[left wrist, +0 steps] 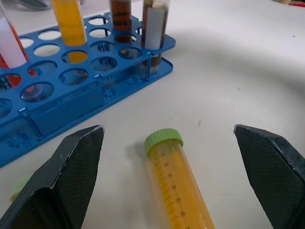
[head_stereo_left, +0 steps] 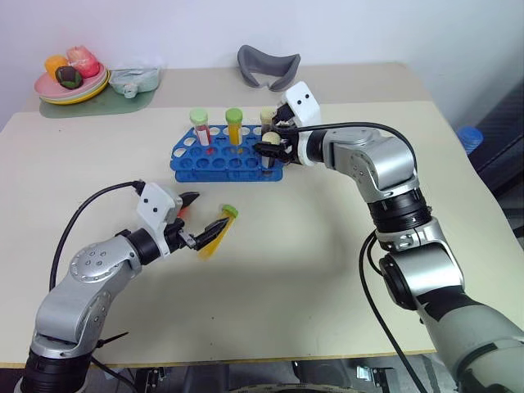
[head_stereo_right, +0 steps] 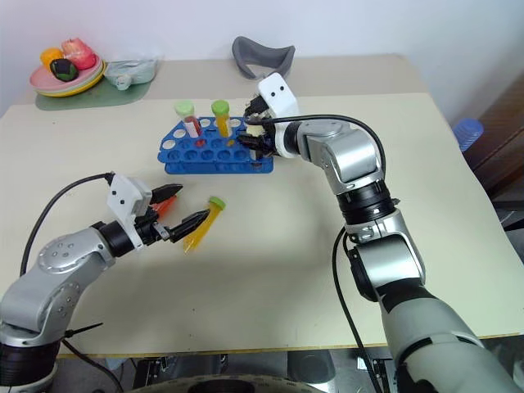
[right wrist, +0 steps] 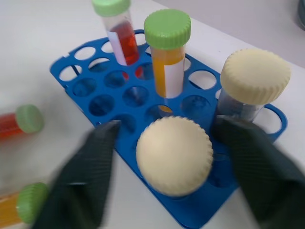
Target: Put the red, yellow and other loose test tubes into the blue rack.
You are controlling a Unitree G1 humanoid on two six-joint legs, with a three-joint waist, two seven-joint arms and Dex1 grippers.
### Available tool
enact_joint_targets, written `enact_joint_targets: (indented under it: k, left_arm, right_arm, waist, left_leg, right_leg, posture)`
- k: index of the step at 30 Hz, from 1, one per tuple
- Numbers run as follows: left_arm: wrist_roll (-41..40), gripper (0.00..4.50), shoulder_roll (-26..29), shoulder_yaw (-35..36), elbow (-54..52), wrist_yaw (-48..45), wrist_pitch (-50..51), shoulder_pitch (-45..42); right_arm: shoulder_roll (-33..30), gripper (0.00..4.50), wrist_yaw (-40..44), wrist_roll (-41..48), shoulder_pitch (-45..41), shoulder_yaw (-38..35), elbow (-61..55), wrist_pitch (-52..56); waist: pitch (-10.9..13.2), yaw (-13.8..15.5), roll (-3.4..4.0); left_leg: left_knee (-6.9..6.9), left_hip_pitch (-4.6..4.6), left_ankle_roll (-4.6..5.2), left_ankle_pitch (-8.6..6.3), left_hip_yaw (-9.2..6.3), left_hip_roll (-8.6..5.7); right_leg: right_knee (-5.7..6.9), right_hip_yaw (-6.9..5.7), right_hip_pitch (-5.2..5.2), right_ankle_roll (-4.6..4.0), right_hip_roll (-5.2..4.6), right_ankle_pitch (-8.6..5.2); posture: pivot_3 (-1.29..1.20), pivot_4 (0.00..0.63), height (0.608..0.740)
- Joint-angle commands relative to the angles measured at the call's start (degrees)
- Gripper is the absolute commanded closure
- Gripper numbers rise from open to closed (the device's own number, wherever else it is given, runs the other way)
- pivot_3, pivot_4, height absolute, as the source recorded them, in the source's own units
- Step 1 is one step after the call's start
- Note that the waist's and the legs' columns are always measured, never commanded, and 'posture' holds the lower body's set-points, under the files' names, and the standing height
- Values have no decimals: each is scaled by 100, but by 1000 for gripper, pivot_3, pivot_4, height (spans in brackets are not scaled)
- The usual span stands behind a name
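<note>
- Pale beige table top [head_stereo_left: 327,270] w/ a white wall behind; far back corner has a round pink plate [head_stereo_left: 70,88] of toy food, and a grey curved thing [head_stereo_left: 268,65] lies behind the rack.
- Bright blue plastic rack [head_stereo_left: 225,158] w/ rows of round holes sits near the middle of the table, towards the back. It has two tiers, and most holes are empty.
- Standing in it: a red tube w/ green cap [right wrist: 118,33], a yellow tube w/ green cap [right wrist: 167,52], and two dark tubes w/ cream caps, one at the near end [right wrist: 174,155] and one behind it [right wrist: 252,78].
- Right gripper [right wrist: 169,181] is at the rack's end, fingers spread wide on both sides of the near cream cap, not pinching it.
- Left gripper [left wrist: 167,171] is low over the table, fingers spread wide, one on each side of a loose yellow tube w/ green cap [left wrist: 174,176] lying flat. Not gripped yet.
- Another loose red tube [right wrist: 19,123] lies near the left gripper, just beside the yellow one.
- Could go wrong: yellow tube is round and smooth, so it may roll or squirt out if the fingers shut off-centre.
- Also: right fingers are v. close to the standing tubes, so pulling back crooked could knock one over or drag the rack.
</note>
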Motion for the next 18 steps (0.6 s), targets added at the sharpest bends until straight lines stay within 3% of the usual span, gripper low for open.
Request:
enact_joint_targets:
  k: [1, 5, 9, 13, 18]
  left_arm:
    - [19, 0, 23, 96, -129, -16, -152, 56]
    - [-88, 0, 113, 175, -310, 50, 53, -87]
    - [-178, 0, 311, -40, -410, 492, 1045, -993]
    - [-149, 0, 452, -662, -435, 981, 2605, -2229]
    - [-401, 0, 384, -1364, -71, 1121, 4986, -3884]
  right_arm:
    - [-34, 32, -38, -21, -158, -271, -429, -357]
    - [-394, 32, 203, 114, 107, -507, -1204, -585]
    - [-1075, 32, 953, 327, 754, -685, -2089, -1087]
    - [-1898, 32, 1834, 468, 1630, -655, -2839, -1514]
    - [-2164, 32, 2103, 507, 2145, -525, -3227, -1630]
  waist:
    - [0, 1, 0]
    - [0, 15, 0]
    - [-1, 116, -2]
    - [0, 152, -3]
    - [2, 21, -4]
  left_leg:
    - [0, 0, 0, 0, 0, 0]
    - [0, -1, 0, 0, 0, 0]
    - [8, -2, 1, -1, -8, -2]
    - [25, -3, 12, -7, -10, -4]
    - [41, 0, 21, -12, -11, -3]
  right_leg:
    - [0, 0, 0, 0, 0, 0]
    - [-1, 0, 0, 0, 0, 0]
    - [-6, -8, 12, 1, -2, 0]
    - [-10, -9, 21, 3, -3, 1]
    - [5, -5, 23, 3, 6, 0]
  posture:
    - [0, 150, 740]
    - [0, 150, 740]
    - [0, 150, 740]
    - [0, 150, 740]
    - [0, 150, 740]
